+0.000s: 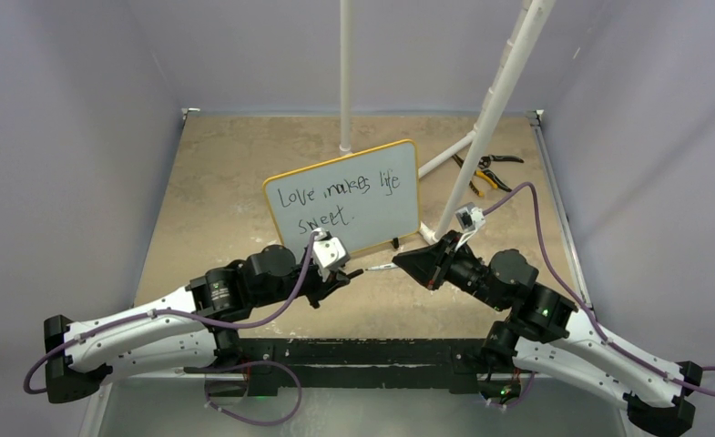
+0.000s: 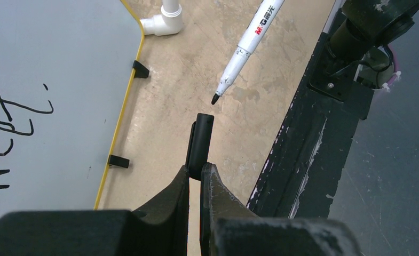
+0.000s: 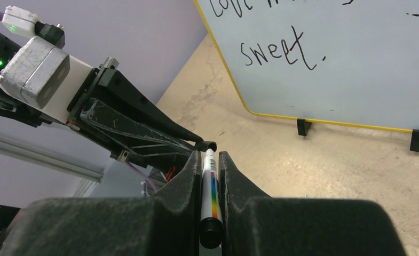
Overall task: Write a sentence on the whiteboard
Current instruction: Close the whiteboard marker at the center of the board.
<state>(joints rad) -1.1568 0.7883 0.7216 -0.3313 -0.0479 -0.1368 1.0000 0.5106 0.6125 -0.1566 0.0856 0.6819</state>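
Observation:
The whiteboard (image 1: 344,196) stands tilted on small black feet at mid-table and reads "Love makes life sweet." in black. It also shows in the left wrist view (image 2: 52,80) and the right wrist view (image 3: 346,53). My right gripper (image 1: 410,262) (image 3: 211,157) is shut on a white marker (image 3: 210,186) (image 2: 247,42), whose bare black tip points left. My left gripper (image 1: 349,273) (image 2: 199,170) is shut on the marker's black cap (image 2: 202,141) (image 3: 207,145). Tip and cap face each other in front of the board, a short gap apart.
Pliers with yellow-and-black handles (image 1: 485,170) lie at the back right. A white upright pipe (image 1: 345,73) and a slanted pipe (image 1: 495,100) rise behind the board, with an elbow joint (image 2: 167,21) on the table. The black base rail (image 1: 362,350) runs along the near edge.

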